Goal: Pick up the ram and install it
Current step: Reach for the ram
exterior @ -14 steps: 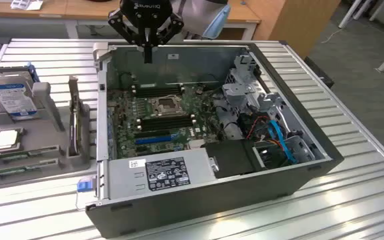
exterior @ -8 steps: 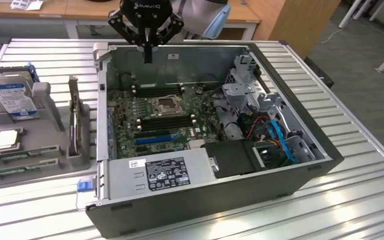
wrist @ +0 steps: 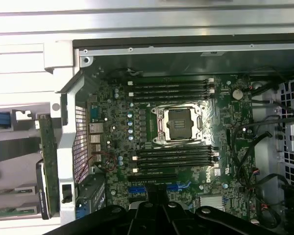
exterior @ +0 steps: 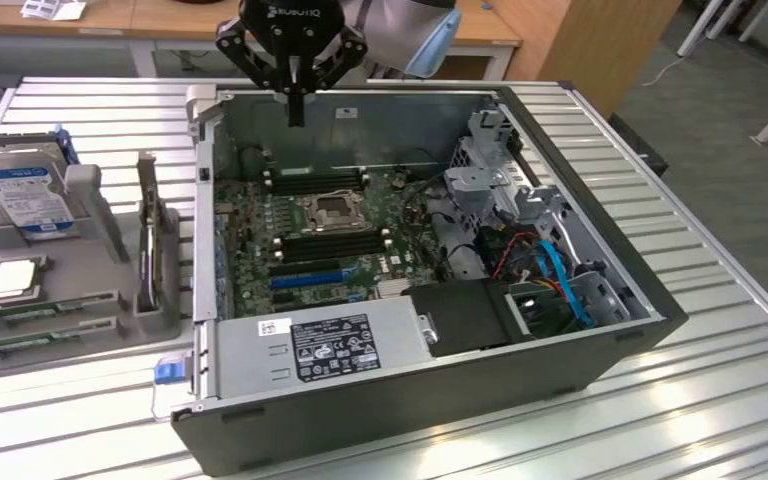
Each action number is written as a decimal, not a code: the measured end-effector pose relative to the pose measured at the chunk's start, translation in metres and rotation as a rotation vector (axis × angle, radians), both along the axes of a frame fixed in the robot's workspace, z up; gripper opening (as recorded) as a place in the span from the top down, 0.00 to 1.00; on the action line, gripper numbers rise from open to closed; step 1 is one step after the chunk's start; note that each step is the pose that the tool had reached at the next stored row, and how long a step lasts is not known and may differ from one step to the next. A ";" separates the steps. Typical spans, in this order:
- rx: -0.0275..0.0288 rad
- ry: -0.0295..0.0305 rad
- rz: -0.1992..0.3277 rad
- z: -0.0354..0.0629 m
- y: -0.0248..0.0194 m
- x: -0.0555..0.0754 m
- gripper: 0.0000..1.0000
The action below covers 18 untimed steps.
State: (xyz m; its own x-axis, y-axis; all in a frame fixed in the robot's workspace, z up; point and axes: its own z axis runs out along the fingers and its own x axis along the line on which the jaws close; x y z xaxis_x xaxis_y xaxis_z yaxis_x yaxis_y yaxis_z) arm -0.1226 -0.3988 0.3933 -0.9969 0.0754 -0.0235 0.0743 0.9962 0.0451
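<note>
A desk (exterior: pixel 744 350) of ribbed, silver-grey metal slats is noted across the exterior view. Bright glare is recorded on the slats along the near edge and toward the exterior view's right. Behind the desk, a light wooden tabletop (exterior: pixel 144 18) on a white frame is seen. A wooden panel (exterior: pixel 598 45) stands beside it, toward the exterior view's right. A grey floor (exterior: pixel 724 120) is observed beyond the desk, with white furniture legs (exterior: pixel 704 25) set upon it.

My gripper (exterior: pixel 296 112) is black (all of it). The motherboard (exterior: pixel 317 235) is green with black slots, the hard drive (exterior: pixel 24 190) carries a blue-and-white label, and the table (exterior: pixel 704 330) is silver, ribbed in stripes.
</note>
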 end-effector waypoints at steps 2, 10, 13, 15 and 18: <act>-0.0001 0.0001 0.000 0.0000 0.0000 -0.004 0.89; 0.0000 -0.0001 0.000 0.0000 -0.0001 -0.041 0.89; 0.0000 -0.0001 0.000 0.0000 0.0000 -0.055 0.89; 0.0001 -0.0002 0.000 0.0000 0.0000 -0.064 0.89; 0.0000 -0.0001 0.000 0.0000 0.0000 -0.077 0.89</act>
